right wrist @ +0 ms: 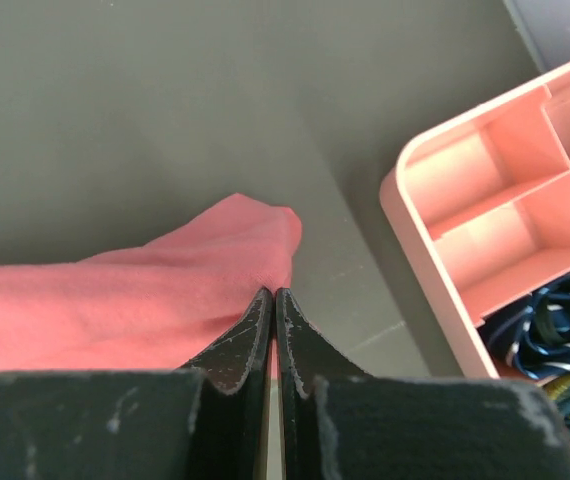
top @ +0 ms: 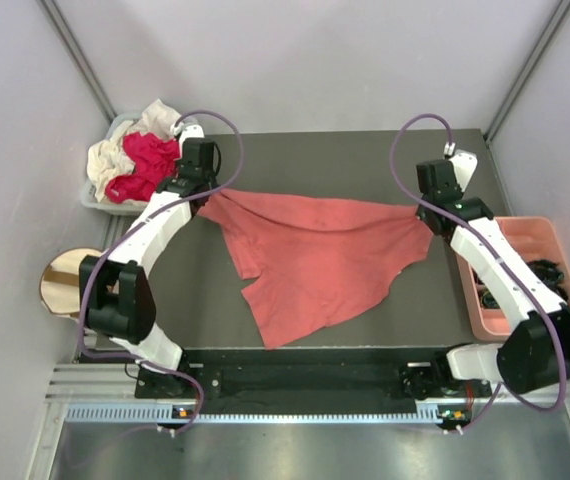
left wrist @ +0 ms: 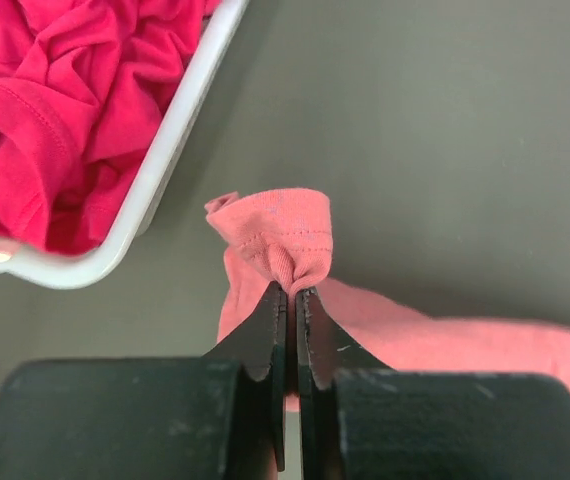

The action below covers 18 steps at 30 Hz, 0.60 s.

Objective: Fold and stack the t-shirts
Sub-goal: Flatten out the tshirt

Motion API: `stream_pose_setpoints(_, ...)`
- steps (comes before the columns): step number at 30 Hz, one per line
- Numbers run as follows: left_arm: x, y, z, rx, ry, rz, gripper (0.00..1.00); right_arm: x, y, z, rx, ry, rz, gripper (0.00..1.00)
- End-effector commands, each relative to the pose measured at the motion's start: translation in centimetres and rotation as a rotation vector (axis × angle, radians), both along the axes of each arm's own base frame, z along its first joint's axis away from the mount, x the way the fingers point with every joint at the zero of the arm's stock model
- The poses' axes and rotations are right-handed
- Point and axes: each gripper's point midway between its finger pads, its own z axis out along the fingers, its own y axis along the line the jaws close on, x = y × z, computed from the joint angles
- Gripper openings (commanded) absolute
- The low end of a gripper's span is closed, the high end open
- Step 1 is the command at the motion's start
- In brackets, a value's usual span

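Note:
A salmon-pink t-shirt [top: 315,255] hangs stretched between both arms over the dark table, its lower part draped toward the near edge. My left gripper [top: 203,200] is shut on the shirt's left corner, a hemmed fold [left wrist: 285,235] bunching just past the jaws [left wrist: 292,290]. My right gripper [top: 427,208] is shut on the shirt's right corner [right wrist: 245,240], cloth pinched at the tips [right wrist: 273,293]. A magenta-red t-shirt [top: 145,165] and a cream-white one [top: 115,150] lie crumpled in a white bin [left wrist: 180,130] at the back left.
A rigid salmon-pink tray [top: 525,275] with compartments [right wrist: 495,200] stands at the right table edge, holding dark blue patterned items [right wrist: 550,320]. A round tan-topped object [top: 63,282] sits off the table's left side. Grey walls close in the workspace.

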Motion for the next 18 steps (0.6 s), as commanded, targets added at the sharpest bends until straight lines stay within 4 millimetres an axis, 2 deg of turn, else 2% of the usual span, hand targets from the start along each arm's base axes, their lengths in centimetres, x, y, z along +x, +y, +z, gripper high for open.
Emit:
stream_pose_setpoints(1,3.3,0.6,2.5,-0.022,-0.200,0.086,0.00,2.7,-0.1,1.7,0.027,-0.117,-0.051,0.00)
stream_pose_setpoints(9,5.8,0.3,0.7,0.021,-0.217,0.073,0.00,5.5,-1.5,2.3,-0.021,-0.145,-0.121,0.00)
stream_pose_setpoints(10,6.5,0.1,0.6,0.017,-0.233,0.069,0.00,5.9,-1.7,2.9,-0.027,-0.159,-0.132,0.00)
stream_pose_setpoints(12,7.3,-0.3,0.7,0.009,-0.252,0.053,0.00,6.7,-2.1,2.8,-0.042,-0.162,-0.142,0.00)
stream_pose_setpoints(13,7.7,-0.7,-0.1,0.004,-0.241,0.034,0.00,7.1,-2.2,3.2,-0.052,-0.171,-0.143,0.00)
stream_pose_setpoints(14,8.1,-0.9,-0.2,0.003,-0.241,0.025,0.00,7.5,-2.3,2.9,-0.061,-0.161,-0.148,0.02)
stream_pose_setpoints(15,8.4,-1.2,-0.4,-0.002,-0.242,0.019,0.00,7.7,-2.4,3.0,-0.068,-0.159,-0.150,0.08)
stream_pose_setpoints(16,8.7,-1.4,-1.4,-0.001,-0.225,0.010,0.00,7.8,-2.4,3.2,-0.072,-0.158,-0.149,0.17)
stream_pose_setpoints(17,9.0,-1.5,-1.5,-0.002,-0.225,0.011,0.00,7.9,-2.2,3.2,-0.069,-0.152,-0.141,0.46)
stream_pose_setpoints(18,9.2,-1.5,-1.8,-0.001,-0.222,0.009,0.00,7.8,-2.0,3.4,-0.060,-0.152,-0.130,0.62)
